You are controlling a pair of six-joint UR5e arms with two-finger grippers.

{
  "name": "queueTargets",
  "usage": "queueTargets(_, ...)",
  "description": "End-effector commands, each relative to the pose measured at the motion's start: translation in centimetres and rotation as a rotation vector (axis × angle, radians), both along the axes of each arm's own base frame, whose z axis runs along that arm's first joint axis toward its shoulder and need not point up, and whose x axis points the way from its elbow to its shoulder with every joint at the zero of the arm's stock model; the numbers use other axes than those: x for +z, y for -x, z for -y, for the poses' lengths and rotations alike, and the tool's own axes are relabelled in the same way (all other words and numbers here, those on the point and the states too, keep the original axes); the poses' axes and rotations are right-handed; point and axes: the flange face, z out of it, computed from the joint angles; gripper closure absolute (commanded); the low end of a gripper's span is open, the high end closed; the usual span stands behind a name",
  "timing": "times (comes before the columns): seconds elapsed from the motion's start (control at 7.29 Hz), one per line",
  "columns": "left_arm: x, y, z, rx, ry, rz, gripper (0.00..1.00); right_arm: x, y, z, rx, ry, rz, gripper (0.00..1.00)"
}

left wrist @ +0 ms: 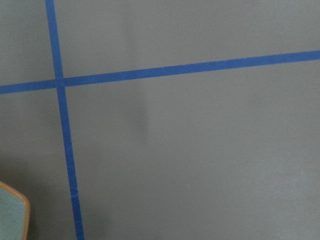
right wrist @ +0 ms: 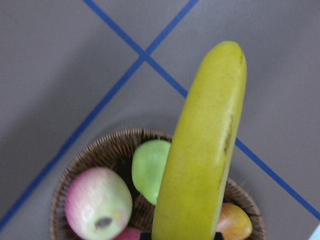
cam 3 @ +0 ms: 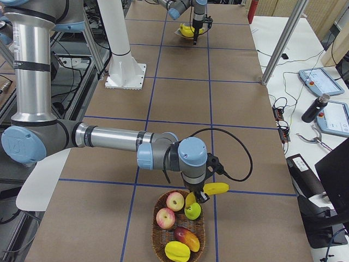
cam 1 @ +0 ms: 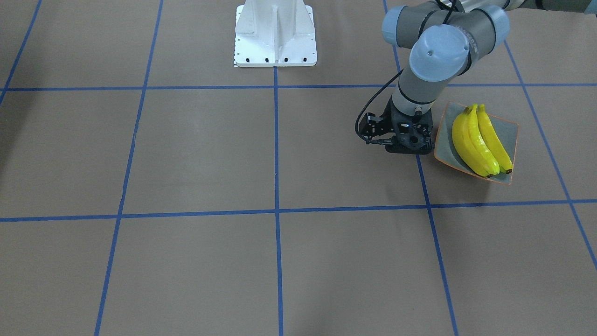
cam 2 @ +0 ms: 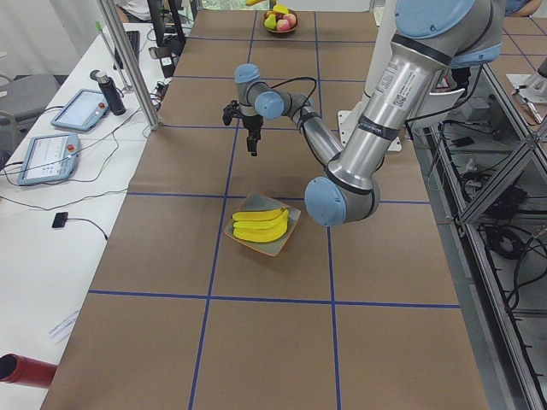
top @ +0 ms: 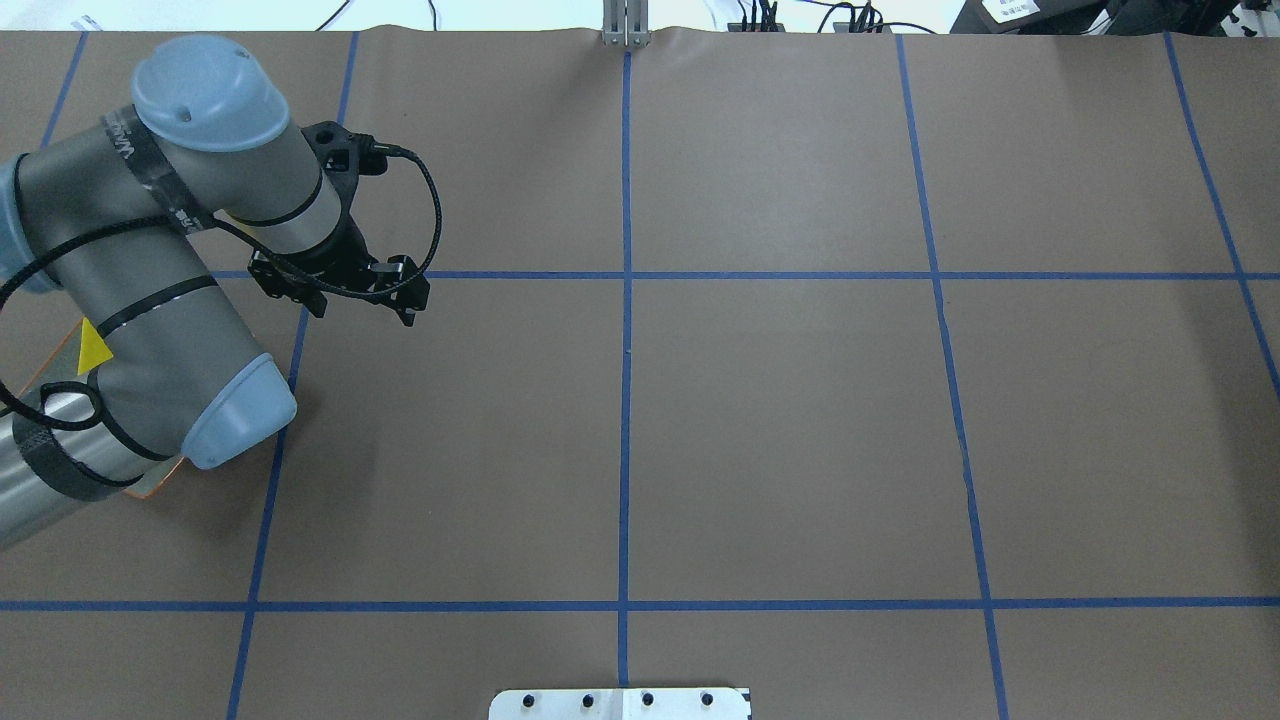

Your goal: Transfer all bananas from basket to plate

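- Bananas come first, at the robot's left end of the worktop (cam 1: 196, 154): three bananas (cam 1: 480, 142) lie side by side and touching on the plate (cam 1: 507, 133), their dark tips pointing the same way.
- Just beside that plate we see the left gripper (cam 1: 406, 142) pointing down over bare worktop, close to a blue tape line (cam 1: 422, 177). Its wrist camera catches only one corner of the plate. Its fingers are wide apart.
- At the middle of the robot's side stands the white base (cam 1: 275, 35).
- At the far right end, the right gripper (cam 3: 204, 195) hangs over the basket (cam 3: 157, 232). Its fingers are clamped on a fourth banana (cam 3: 217, 189) near one end. We see this banana held above the fruit, jutting out past the wicker rim.
- In the basket we make out two reddish apples (cam 3: 175, 201) and a green apple (cam 3: 192, 212), with more fruit in red and yellow toward the near rim.
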Motion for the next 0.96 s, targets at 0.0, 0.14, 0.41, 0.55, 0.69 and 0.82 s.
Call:
queueTargets(0.0, 0.4, -1.9, 1.8, -0.07, -0.008, -0.096, 0.01, -8.8, 8.7, 4.5, 0.085, 0.084, 0.099, 1.0)
queueTargets(0.14, 0.0, -3.0, 2.7, -0.096, -0.016, -0.145, 0.01, -12.9, 12.3, 5.5, 0.105, 0.118, 0.156, 1.0)
queueTargets(0.41, -3.4, -4.4, 4.0, -0.138, -0.04, -0.251, 0.01, -22.3, 22.6, 6.2, 0.107, 0.159, 0.252, 1.0)
queueTargets(0.55, -4.7, -4.4, 4.1, -0.148, -0.067, -0.31, 0.01, -25.8, 28.8, 4.7, 0.13, 0.195, 0.331, 1.0)
queueTargets(0.69, -6.0, -4.7, 4.4, -0.154, -0.104, -0.382, 0.01, -28.1, 33.9, 2.7, 0.166, 0.198, 0.41, 1.0)
queueTargets(0.82, -7.3, -5.6, 4.2, -0.167, -0.102, -0.452, 0.01, -31.8, 39.0, 1.4, 0.19, 0.234, 0.485, 1.0)
